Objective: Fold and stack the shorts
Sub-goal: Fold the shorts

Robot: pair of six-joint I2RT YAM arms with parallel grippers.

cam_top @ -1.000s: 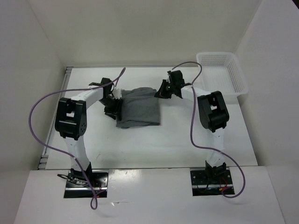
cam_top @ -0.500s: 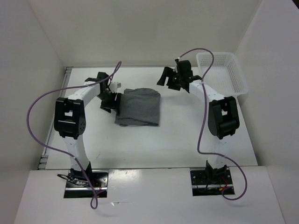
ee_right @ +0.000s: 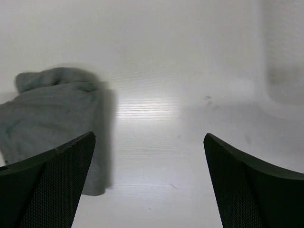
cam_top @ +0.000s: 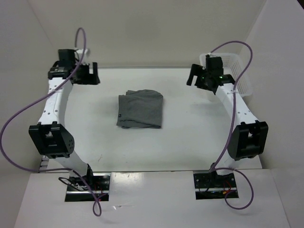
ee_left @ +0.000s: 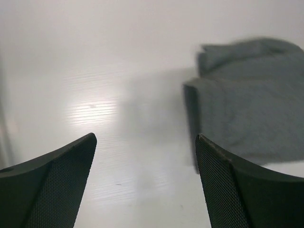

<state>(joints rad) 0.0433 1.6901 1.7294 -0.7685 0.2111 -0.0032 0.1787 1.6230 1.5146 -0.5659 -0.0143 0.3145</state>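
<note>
The dark grey shorts [cam_top: 141, 109] lie folded into a flat rectangle in the middle of the table, touched by neither arm. My left gripper [cam_top: 89, 74] hangs raised at the far left, well away from the cloth, its jaws wide apart and empty. In the left wrist view the shorts [ee_left: 251, 114] lie to the right beyond my left gripper [ee_left: 146, 138]. Over at the far right, near the basket, my right gripper [cam_top: 194, 76] is also raised and open. The right wrist view has the shorts [ee_right: 52, 118] at the left, past my empty right gripper [ee_right: 149, 137].
A white mesh basket [cam_top: 240, 78] stands at the table's back right corner, just behind the right gripper. White walls close in the table at the back and both sides. Purple cables loop from both arms.
Both grippers let go of the shorts and opened wide. The left arm swung up to the far left, the right arm toward the basket. The shorts stay folded in place.
</note>
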